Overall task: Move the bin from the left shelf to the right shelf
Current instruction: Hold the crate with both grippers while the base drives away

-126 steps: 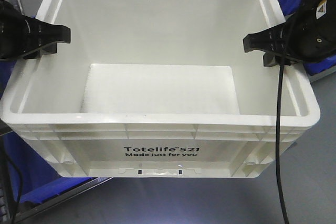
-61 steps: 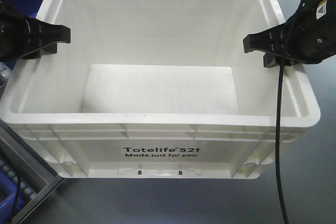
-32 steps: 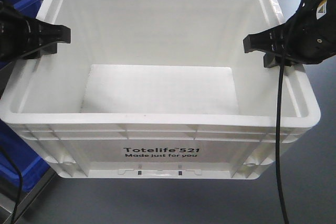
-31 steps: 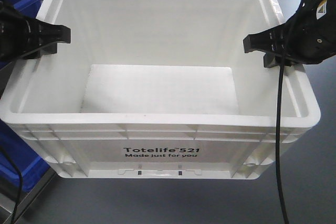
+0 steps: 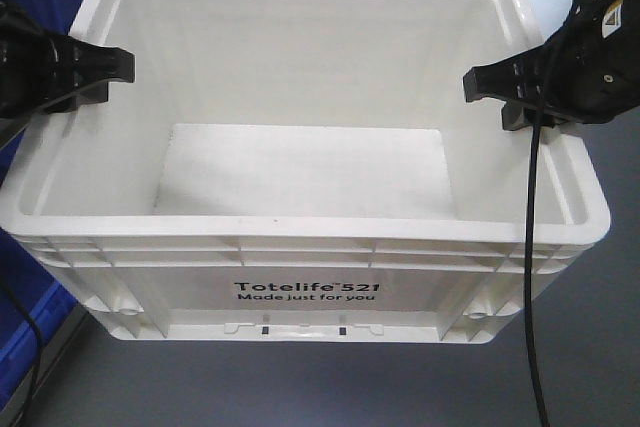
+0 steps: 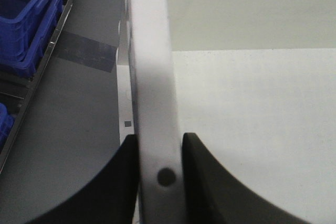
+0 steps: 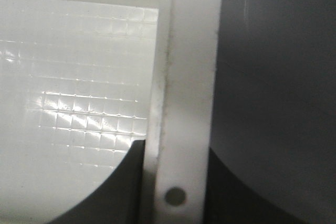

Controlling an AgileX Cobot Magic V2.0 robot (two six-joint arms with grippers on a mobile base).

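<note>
Left gripper [image 6: 158, 153]: pinched narrow on the left rim of the bin [image 5: 300, 267], 1 finger inside the wall and 1 outside, both touching it.
Right gripper [image 7: 176, 153]: clamped the same way on the right rim, with the rim filling the gap between its 2 fingers.
Bin: empty and upright, hanging level between the 2 arms in front of the robot, resting on no shelf.
Surroundings: blue bins [image 6: 26, 19] on a metal shelf rail [image 6: 47, 51] lie to the left; grey floor [image 5: 590, 347] shows below and to the right.
Step in hand: the carry, judged midway, with the bin off the left shelf and the right shelf not in view.
Next move: it calls for both arms to move as 1, so the rim neither twists nor slips, and for a level set-down once the shelf appears.
Change from 2.1 s ago: bin and grippers sit at the same spot in the front view, but the blue bins at the left and top middle now show a little further left, and floor still shows at the right.
</note>
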